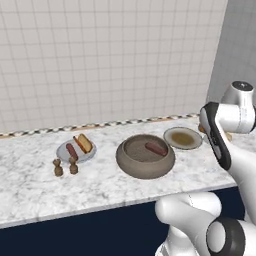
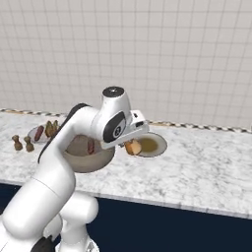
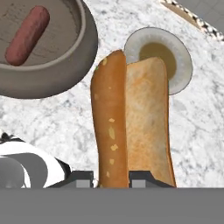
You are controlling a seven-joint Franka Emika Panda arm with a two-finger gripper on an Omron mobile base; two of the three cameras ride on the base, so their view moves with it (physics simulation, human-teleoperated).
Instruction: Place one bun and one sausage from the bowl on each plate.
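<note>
Gripper (image 3: pixel 111 181) clamped on bun (image 3: pixel 131 127), fingertips visible on either side of it.

Arm: white, dark joints; rises from the lower left of the right base view, elbow bent, hand at frame centre. Gripper (image 3: pixel 111 178): at the hand view's bottom edge, jaws closed on a bun (image 3: pixel 131 127), apparently tilted downward.

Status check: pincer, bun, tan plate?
Pincer shut on bun, near tan plate. Plate bare. One sausage left in bowl. Path looks clear.
</note>
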